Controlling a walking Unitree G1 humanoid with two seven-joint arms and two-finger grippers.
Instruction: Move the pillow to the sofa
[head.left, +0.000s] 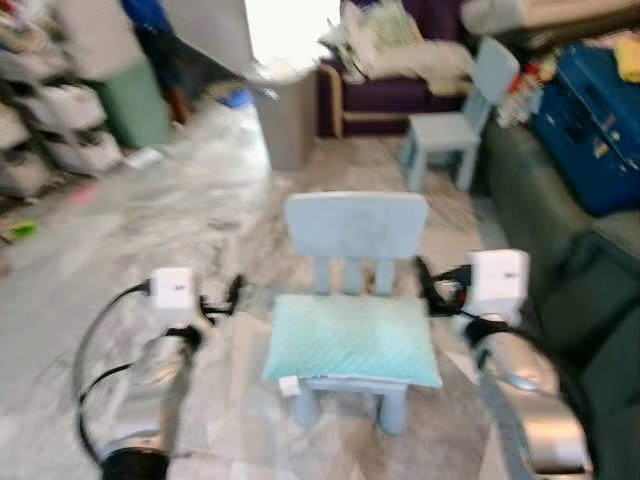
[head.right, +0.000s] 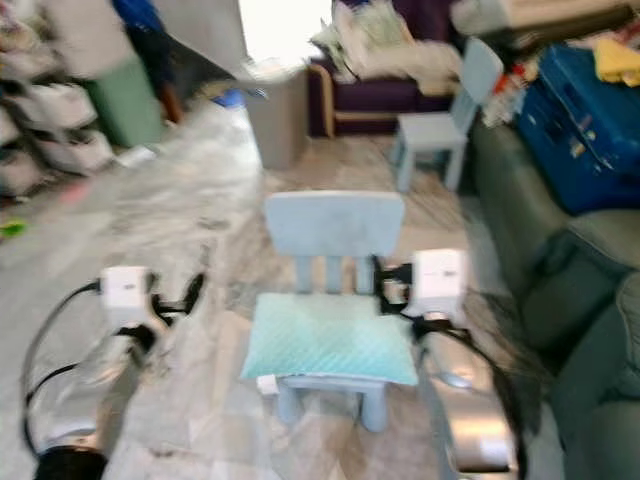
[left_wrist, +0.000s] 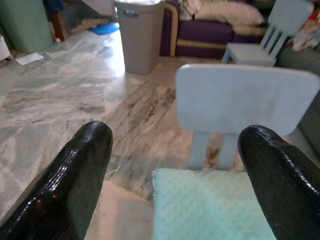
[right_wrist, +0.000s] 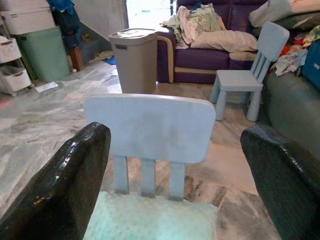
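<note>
Left gripper (head.left: 222, 298): fingers spread and empty, held off the left side of the small blue chair (head.left: 355, 232), near the pillow's left edge but apart from it.
Pillow (head.left: 352, 341): pale aqua, quilted, lying flat on the chair's seat and covering it; its front corners overhang the seat's front edge, its back edge lies against the slatted backrest.
Right gripper (head.left: 435, 290): fingers spread and empty, just beside the pillow's right rear corner at the seat's right edge.
Handling: looks light, soft and floppy, likely to sag if pinched at one corner; best taken at the left and right edges together, one gripper to each side.
Sofa (head.left: 590, 290): dark green, at the right, beside the chair.
Background: grey bin (head.left: 283, 115) and a second blue chair (head.left: 455, 112) beyond, on the marble floor (head.left: 170, 220).
</note>
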